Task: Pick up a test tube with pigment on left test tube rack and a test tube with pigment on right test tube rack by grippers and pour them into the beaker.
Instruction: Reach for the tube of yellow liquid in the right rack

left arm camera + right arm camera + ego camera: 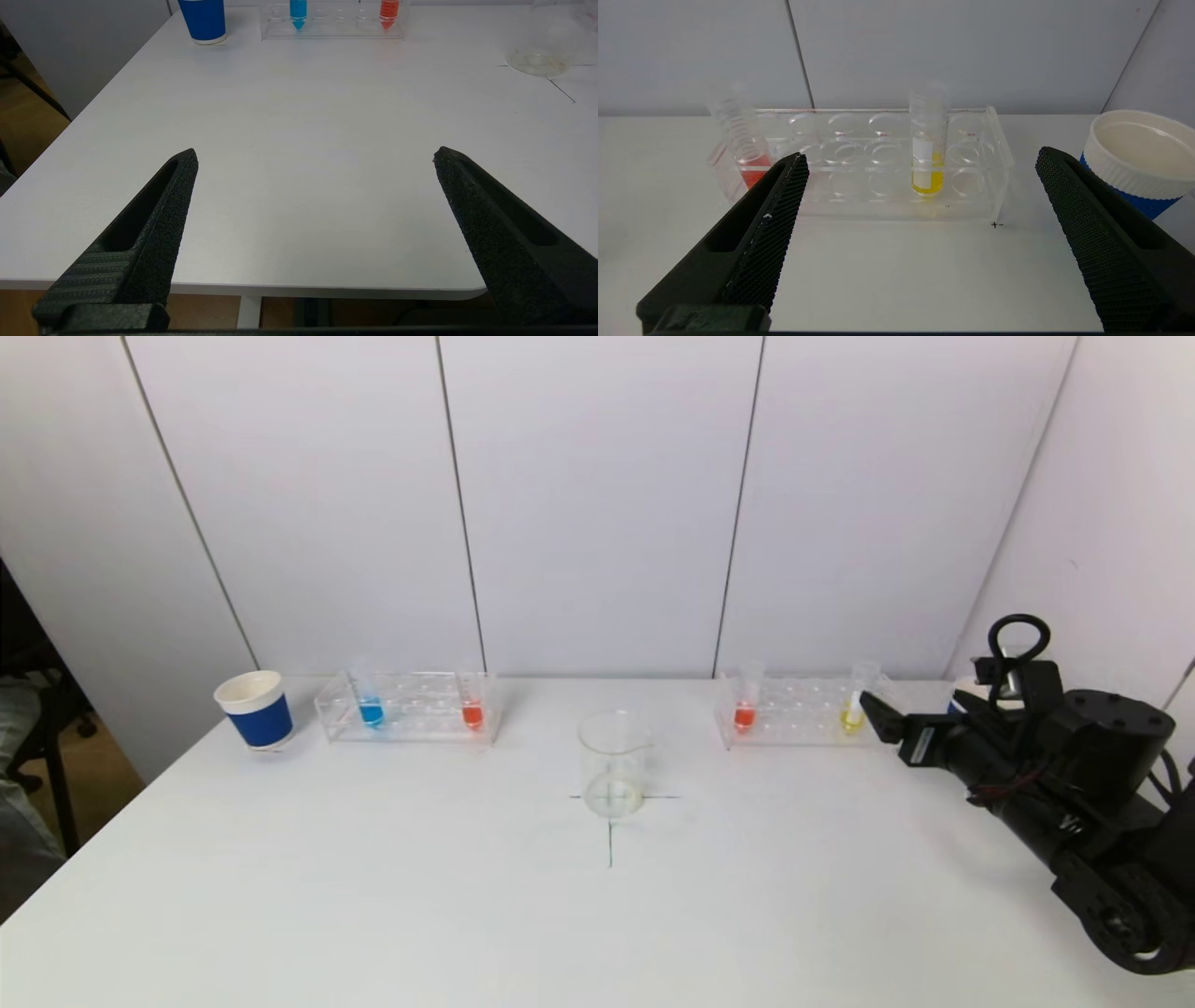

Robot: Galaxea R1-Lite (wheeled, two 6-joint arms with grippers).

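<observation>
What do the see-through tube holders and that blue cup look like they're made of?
Right rack: likely clear acrylic, with glossy, see-through walls. Left rack looks the same. Blue cup: probably paper or plastic, with a matte blue band and a ribbed white rim.

Head view: high, facing beaker (pixel 613 763) from front. Left wrist: low, far back, beaker also seen. Right wrist: close on right rack (pixel 896 163) beside blue cup.

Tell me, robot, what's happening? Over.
Right gripper open, facing yellow tube. Left gripper open, far from left rack. Beaker empty. Path clear.
</observation>
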